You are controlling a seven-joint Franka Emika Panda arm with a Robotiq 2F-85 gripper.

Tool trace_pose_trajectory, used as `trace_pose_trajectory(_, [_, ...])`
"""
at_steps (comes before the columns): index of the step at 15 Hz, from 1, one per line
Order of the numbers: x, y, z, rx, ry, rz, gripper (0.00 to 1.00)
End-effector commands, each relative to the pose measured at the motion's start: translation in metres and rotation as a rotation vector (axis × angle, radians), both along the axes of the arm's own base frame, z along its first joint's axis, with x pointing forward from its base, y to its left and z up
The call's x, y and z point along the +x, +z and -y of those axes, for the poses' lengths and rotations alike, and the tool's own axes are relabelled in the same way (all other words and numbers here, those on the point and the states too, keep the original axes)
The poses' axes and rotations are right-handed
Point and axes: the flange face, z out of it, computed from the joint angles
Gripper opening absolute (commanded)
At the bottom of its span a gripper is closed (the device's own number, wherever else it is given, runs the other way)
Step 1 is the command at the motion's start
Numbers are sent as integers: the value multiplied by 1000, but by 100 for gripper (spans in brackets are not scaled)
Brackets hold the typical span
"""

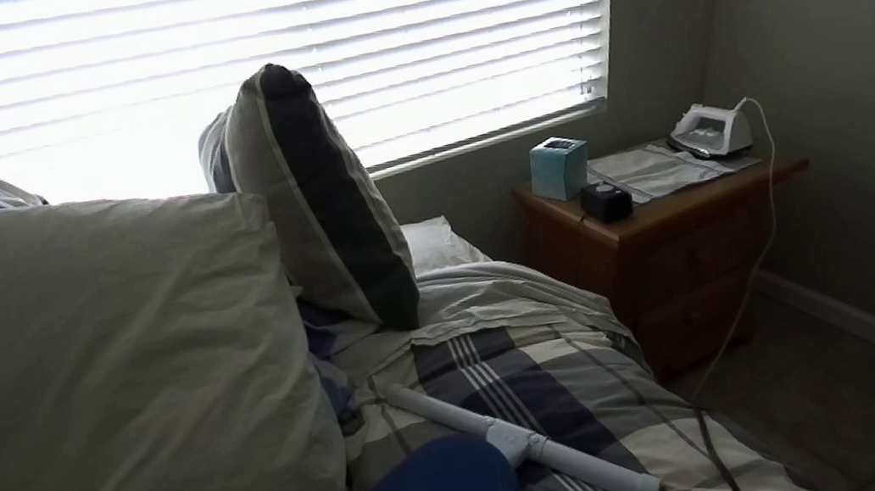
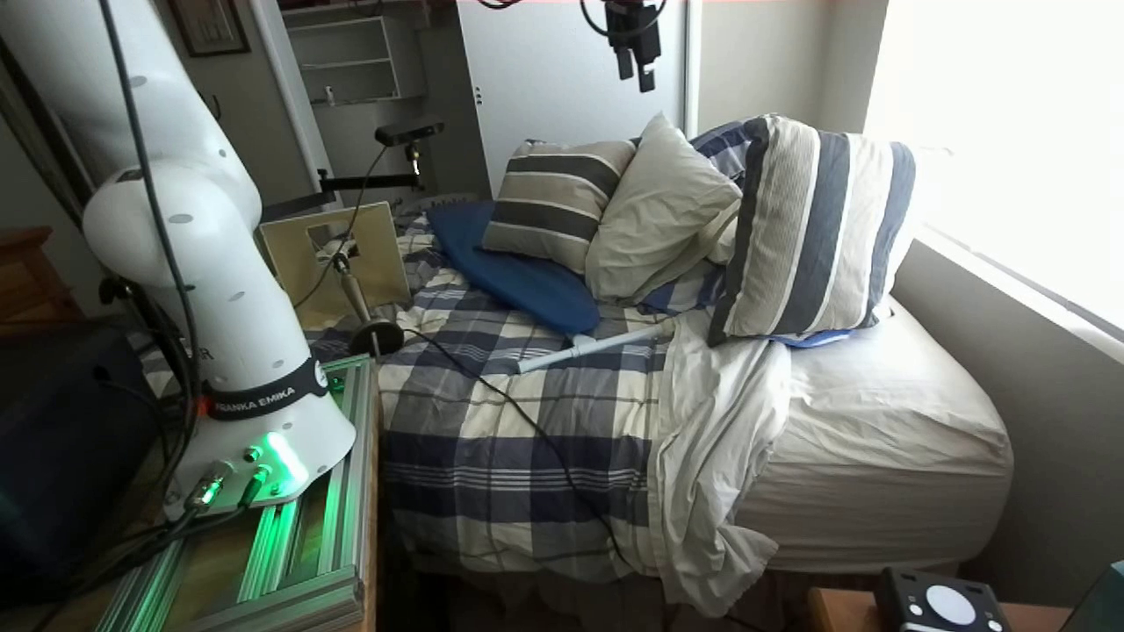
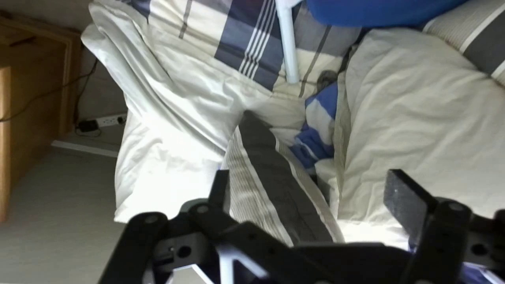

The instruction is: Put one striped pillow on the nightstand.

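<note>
A striped pillow with dark and light bands stands on edge near the window in both exterior views [image 1: 337,200] [image 2: 812,233]; its upper edge shows between my jaws in the wrist view [image 3: 284,185]. Another striped pillow [image 2: 558,197] leans beyond the cream pillow, partly seen in the wrist view [image 3: 487,43]. The reddish-brown nightstand [image 1: 691,218] stands beside the bed; its top corner shows in an exterior view [image 2: 843,610] and its wooden side in the wrist view [image 3: 35,79]. My gripper [image 2: 637,77] is open and empty, above the pillows; its jaws also show in the wrist view [image 3: 307,177].
A tissue box [image 1: 559,168], black device [image 1: 605,202], cloth [image 1: 654,170] and white iron [image 1: 711,130] occupy the nightstand top. The iron's cord hangs across its front. A plain cream pillow [image 2: 659,211], blue board [image 2: 527,272] and white pipe [image 2: 588,347] lie on the bed.
</note>
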Motion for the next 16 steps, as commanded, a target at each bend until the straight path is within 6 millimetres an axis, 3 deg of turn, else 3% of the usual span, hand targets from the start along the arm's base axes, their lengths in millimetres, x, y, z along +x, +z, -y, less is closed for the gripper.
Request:
trace_pose_trajectory(1, [65,14,-5,-18,-53,65,100])
trace_pose_trajectory(6, [124,12,-34,-76,-66,159,100])
trace_pose_trajectory(7, [97,10,-23,-51,-51,123,100])
trace_pose_trajectory(10, [118,4,-35,-62,-46,138,100])
trace_pose_trajectory(16, [121,8,-34,-61,-48,150,100])
